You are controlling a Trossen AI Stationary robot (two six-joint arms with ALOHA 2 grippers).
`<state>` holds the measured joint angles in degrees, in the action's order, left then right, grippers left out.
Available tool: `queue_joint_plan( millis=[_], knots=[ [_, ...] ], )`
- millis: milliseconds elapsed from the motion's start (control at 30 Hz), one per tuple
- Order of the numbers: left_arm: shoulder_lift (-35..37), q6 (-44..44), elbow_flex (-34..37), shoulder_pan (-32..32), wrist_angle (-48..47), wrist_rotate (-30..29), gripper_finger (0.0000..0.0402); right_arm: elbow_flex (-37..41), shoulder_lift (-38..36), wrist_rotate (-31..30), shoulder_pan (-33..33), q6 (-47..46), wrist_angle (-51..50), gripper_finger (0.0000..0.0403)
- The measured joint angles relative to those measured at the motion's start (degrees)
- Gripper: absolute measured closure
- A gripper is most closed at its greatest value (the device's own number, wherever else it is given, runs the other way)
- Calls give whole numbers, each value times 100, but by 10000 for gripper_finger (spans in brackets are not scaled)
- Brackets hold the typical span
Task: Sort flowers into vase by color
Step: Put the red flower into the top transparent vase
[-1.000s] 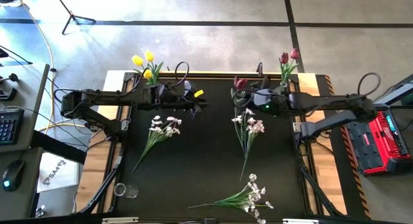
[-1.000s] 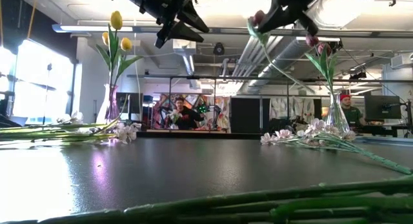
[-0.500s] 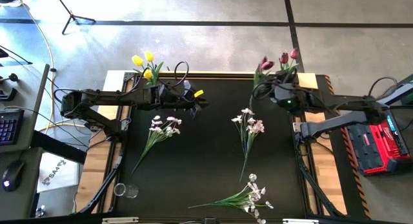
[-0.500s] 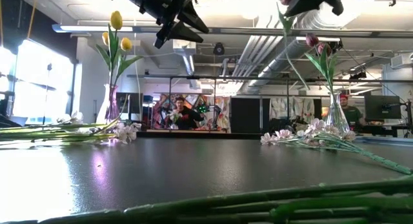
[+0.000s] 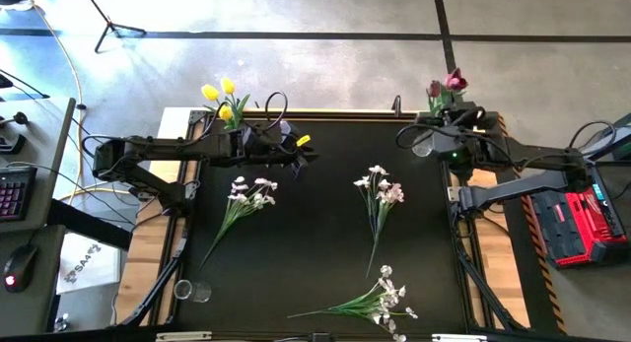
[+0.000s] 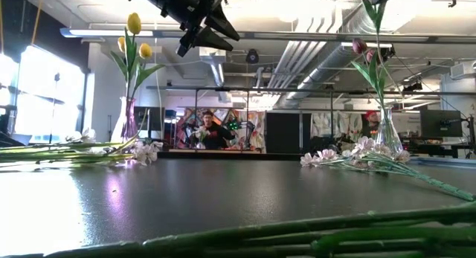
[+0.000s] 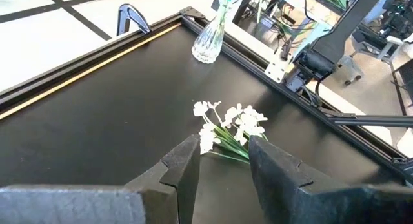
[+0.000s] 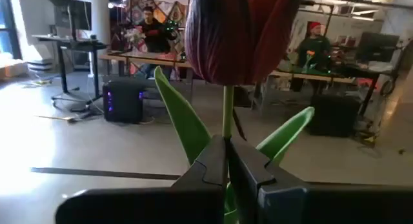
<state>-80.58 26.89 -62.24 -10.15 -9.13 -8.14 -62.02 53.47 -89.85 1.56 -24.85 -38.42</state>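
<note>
While your right pincer [image 8: 226, 161] is clamping a red tulip [image 8: 240, 33] by its stem above the far-right vase [image 5: 425, 145], only its wrist view is showing that grip; your left pincer [image 7: 222, 162] is hovering, fingers apart, over the table [image 5: 315, 243].

The dark red tulip [image 8: 240, 37], pinched by its stem in the shut right gripper [image 5: 455, 113], has been carried from over the middle of the black table [image 5: 315, 243] out to the far right corner. It has been brought right above the clear vase [image 6: 386, 131] where two other dark red tulips stand. In the low view the held flower has been lifted almost out of the top of the picture, and its stem [image 6: 378, 20] now hangs down just over the vase instead of slanting across the room
</note>
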Motion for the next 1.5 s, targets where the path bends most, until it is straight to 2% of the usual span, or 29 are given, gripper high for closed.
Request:
queue_joint_plan(
  millis=[233,633,900,1200,1400,1500],
  knots=[
    [-15,4,0,-126,44,1,280,0,8,-10,465,-428,-294,403],
    [-17,2,0,-171,52,5,280,0,8,-15,2052,-1751,-420,403],
    [-17,-2,0,-173,52,7,280,0,42,-15,2701,-2420,-417,403],
    [-20,-34,0,-189,46,9,280,2,383,-14,2885,-2615,-417,403],
    [-20,-57,0,-186,39,9,280,7,631,23,2590,-2296,-417,403],
    [-20,-59,0,-186,37,9,280,7,639,242,2428,-2036,-411,403]
  ],
)
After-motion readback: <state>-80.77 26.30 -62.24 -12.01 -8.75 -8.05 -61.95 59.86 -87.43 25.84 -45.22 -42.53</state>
